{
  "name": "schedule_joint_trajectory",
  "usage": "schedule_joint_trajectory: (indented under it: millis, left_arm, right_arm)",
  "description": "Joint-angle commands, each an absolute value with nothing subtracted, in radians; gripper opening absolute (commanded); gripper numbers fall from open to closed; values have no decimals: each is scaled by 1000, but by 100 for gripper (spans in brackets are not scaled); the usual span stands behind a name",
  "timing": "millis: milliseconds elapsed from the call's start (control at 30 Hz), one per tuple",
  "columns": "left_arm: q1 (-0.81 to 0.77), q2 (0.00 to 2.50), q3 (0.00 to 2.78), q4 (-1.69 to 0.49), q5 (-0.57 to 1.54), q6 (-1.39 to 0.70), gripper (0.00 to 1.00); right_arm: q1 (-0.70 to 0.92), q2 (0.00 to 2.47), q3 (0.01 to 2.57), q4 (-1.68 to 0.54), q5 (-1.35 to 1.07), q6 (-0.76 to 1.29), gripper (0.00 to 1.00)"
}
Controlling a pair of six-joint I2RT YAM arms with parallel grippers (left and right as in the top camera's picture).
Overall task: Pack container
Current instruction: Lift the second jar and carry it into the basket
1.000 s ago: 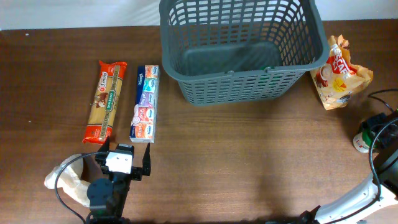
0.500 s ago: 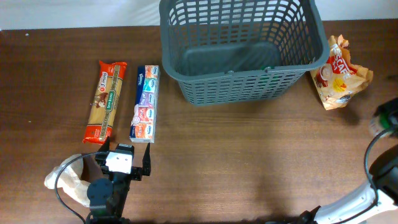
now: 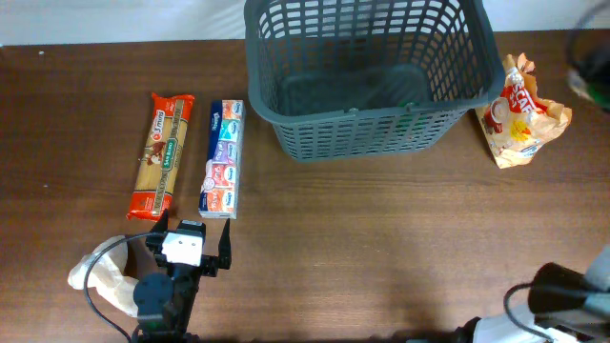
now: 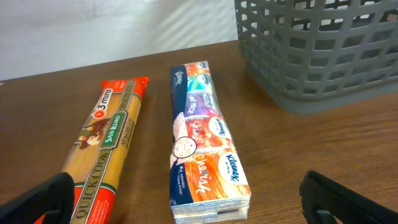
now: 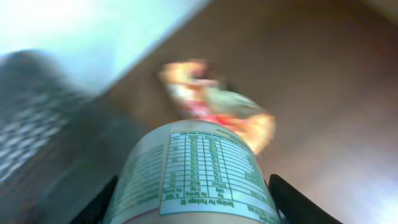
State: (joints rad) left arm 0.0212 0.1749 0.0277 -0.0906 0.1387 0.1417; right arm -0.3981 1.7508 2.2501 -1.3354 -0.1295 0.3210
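The container, a dark grey slotted basket [image 3: 362, 133], stands at the back centre; it also shows in the left wrist view [image 4: 323, 56] and blurred in the right wrist view [image 5: 37, 118]. My right gripper [image 5: 193, 199] is shut on a bottle with a white and green nutrition label [image 5: 193, 168]. Overhead it is a blur [image 3: 591, 71] at the far right edge, above the table beside an orange snack bag [image 3: 519, 114]. My left gripper [image 3: 189, 250] is open, just in front of a tissue pack [image 4: 202, 155]. A pasta pack [image 4: 102, 162] lies to its left.
Overhead, the pasta pack [image 3: 162, 154] and the tissue pack [image 3: 222, 159] lie side by side, left of the basket. A crumpled pale bag [image 3: 95, 272] lies by the left arm's base. The snack bag [image 5: 217, 106] lies beyond the held bottle.
My right gripper has risen from the table at the right edge and moved toward the back right, carrying the bottle. The left arm has not moved.
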Motion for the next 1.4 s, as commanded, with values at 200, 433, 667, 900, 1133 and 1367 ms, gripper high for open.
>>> schedule_joint_trajectory:
  millis: [200,433,667,900,1133,1367]
  left_arm:
    - [27,178,19,-91,135,144,99]
    - [27,178,19,-91,135,144,99]
    - [27,178,19,-91,135,144,99]
    - [27,178,19,-91,135,144,99]
    - [27,178,19,-91,135,144,99]
    - [27,178,19,-91,135,144,99]
  right_arm:
    - [-58,1742,2325,-1149,-115,303,4]
    - [59,1815,2325,-1080,-65,352,4]
    - [108,1922,2325,-1110,-67,348,4]
    - [150,2032,2325,-1115,-67,341,4]
    - [157,2133,2325,-1150,-67,340,4]
    - [171,2204,2325,-1164,-124,261,4]
